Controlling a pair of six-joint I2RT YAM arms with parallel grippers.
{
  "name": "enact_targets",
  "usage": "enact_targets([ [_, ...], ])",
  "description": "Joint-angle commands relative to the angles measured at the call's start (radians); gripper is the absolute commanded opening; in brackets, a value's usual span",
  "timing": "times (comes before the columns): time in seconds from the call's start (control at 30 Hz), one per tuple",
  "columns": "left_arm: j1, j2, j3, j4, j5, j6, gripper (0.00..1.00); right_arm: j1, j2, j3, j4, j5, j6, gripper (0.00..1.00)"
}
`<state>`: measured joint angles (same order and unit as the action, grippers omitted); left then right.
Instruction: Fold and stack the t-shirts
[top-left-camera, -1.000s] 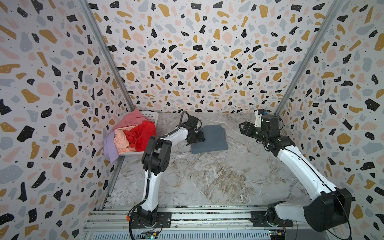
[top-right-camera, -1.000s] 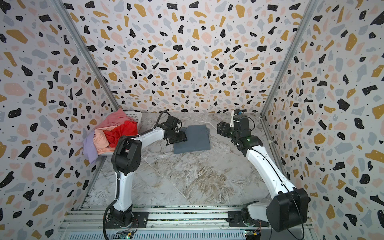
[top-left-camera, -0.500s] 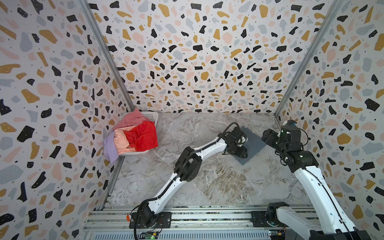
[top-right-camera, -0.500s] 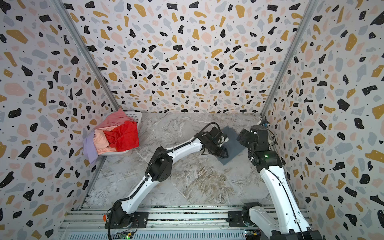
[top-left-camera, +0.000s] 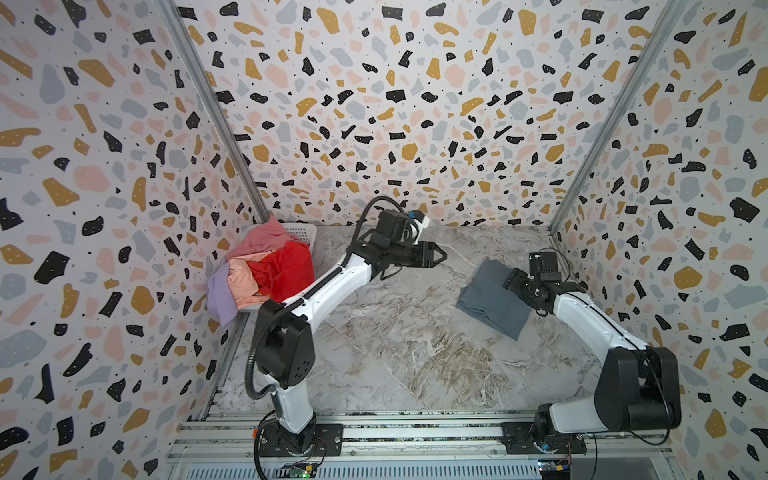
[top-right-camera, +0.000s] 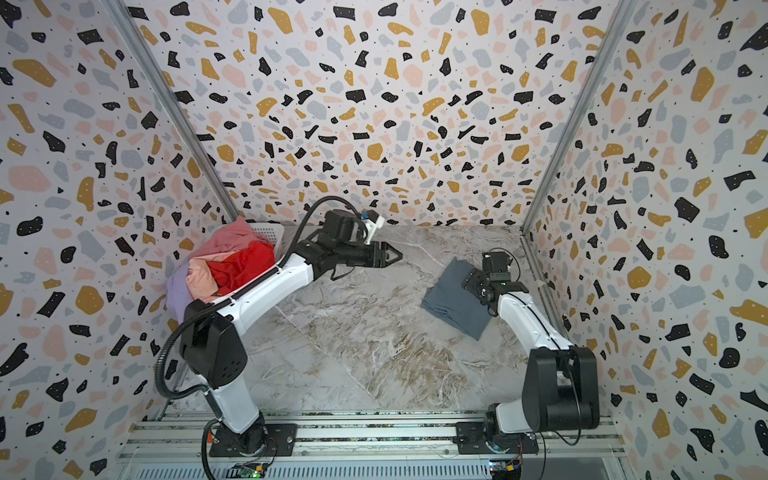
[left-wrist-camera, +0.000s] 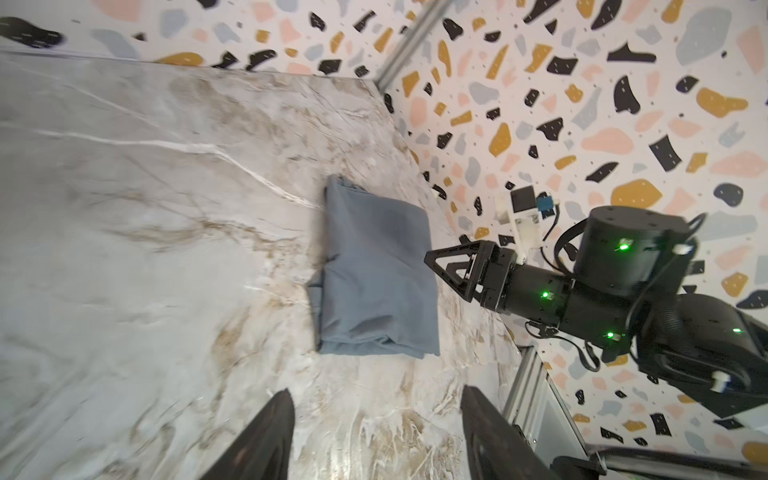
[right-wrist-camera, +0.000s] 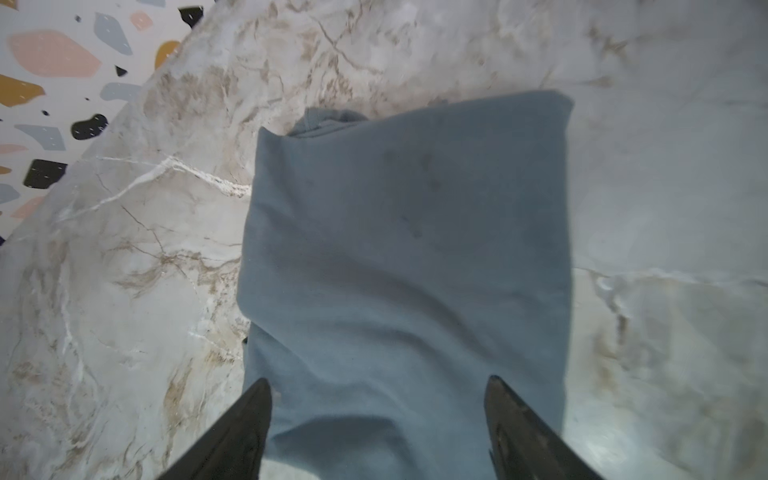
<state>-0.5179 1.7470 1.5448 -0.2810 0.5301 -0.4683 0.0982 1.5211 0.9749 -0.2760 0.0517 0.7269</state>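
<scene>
The folded grey shirt (top-left-camera: 492, 301) lies by the right wall (top-left-camera: 665, 208), likely parked there to start the stack; the right gripper (right-wrist-camera: 378, 380) hovers over it, jaws spread, empty. The left gripper (left-wrist-camera: 376, 390), also spread and empty, hangs above the table (top-left-camera: 395, 353), and the basket (top-left-camera: 305, 232) holds red (top-left-camera: 286, 266), pink (top-left-camera: 266, 239), peach (top-left-camera: 243, 278) and lavender (top-left-camera: 218, 295) shirts, crumpled.

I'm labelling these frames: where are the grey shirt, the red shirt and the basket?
grey shirt (top-left-camera: 488, 301): in a top view, middle of the folded cloth.
red shirt (top-left-camera: 289, 268): in a top view, its bulging front in the pile.
basket (top-left-camera: 303, 235): in a top view, its white perforated wall.
</scene>
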Motion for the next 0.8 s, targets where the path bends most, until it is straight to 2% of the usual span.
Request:
enact_targets([
  [0.0, 0.019, -0.045, -0.082, 0.024, -0.021, -0.018, 0.65, 0.030, 0.104, 0.082, 0.040, 0.005, 0.080, 0.80],
  [0.2, 0.071, -0.125, -0.152, 0.052, -0.050, -0.045, 0.66, 0.058, 0.282, 0.138, 0.023, -0.011, 0.128, 0.78],
  [0.3, 0.092, -0.131, -0.166, 0.064, -0.045, -0.058, 0.66, 0.045, 0.281, 0.062, 0.065, -0.022, 0.164, 0.78],
  [0.37, 0.101, -0.128, -0.166, 0.065, -0.040, -0.062, 0.66, -0.003, 0.267, -0.008, 0.098, -0.069, 0.223, 0.78],
  [0.5, 0.108, -0.111, -0.157, 0.066, -0.031, -0.067, 0.66, -0.122, 0.147, -0.224, 0.163, -0.104, 0.401, 0.76],
  [0.77, 0.111, -0.059, -0.133, 0.081, 0.001, -0.100, 0.66, -0.395, -0.188, -0.517, 0.108, -0.097, 0.603, 0.75],
])
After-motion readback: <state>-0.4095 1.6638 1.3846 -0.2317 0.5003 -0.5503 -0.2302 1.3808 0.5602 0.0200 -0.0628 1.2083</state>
